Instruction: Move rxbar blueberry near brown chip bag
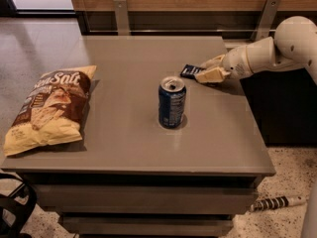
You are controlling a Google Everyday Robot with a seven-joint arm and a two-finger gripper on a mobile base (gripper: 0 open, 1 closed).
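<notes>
The rxbar blueberry (188, 71), a small flat dark navy wrapper, is at the table's right rear, just behind the upright blue soda can (172, 102). My gripper (209, 69) reaches in from the right and is shut on the bar's right end, which it hides. The bar is at or just above the tabletop. The brown chip bag (51, 107), with white "Salt" lettering and pale yellow edges, lies flat at the table's left edge, far from the bar.
The grey table (129, 152) has drawers below its front edge. A wooden wall with metal brackets (120, 14) runs behind it. A striped object (275, 203) lies on the floor at the right. A dark wheel (15, 207) is at lower left.
</notes>
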